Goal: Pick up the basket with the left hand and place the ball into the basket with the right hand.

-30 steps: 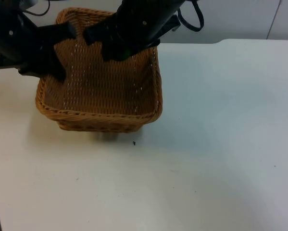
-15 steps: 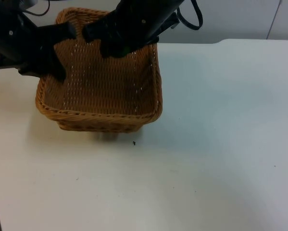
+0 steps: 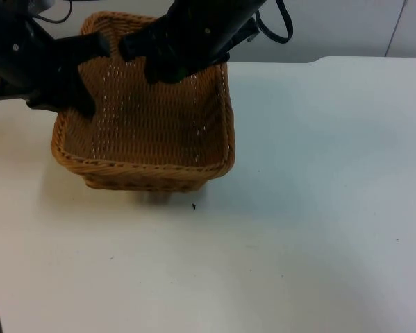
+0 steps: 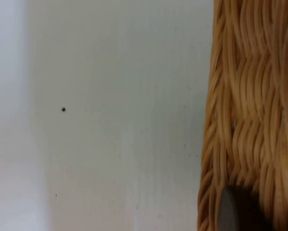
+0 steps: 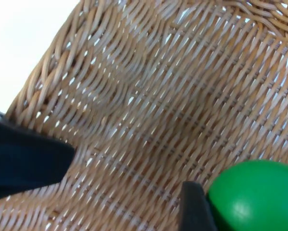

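Top view: the left gripper [image 3: 82,73] pinches the rim of the woven basket [image 3: 152,139]. The right gripper [image 3: 148,59] holds a smooth green ball [image 5: 256,195] over it, a fingertip [image 5: 194,207] against the ball. Nothing has moved since half a second ago.

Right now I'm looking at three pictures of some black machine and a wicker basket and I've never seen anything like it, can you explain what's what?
It is a robot with two black arms working at a white table. One picture comes from a fixed camera above, looking down on the table. The other two come from small cameras on each arm's wrist, looking along the gripper.

From above, the left gripper grips the left wall of the basket; its wrist camera sees that woven wall up close, with a black fingertip against it. The basket seems to hang slightly above the table, judging by its shadow.

The right gripper is over the basket's inside. Its wrist camera shows it holding a green ball above the woven floor, so the ball is not yet dropped in.
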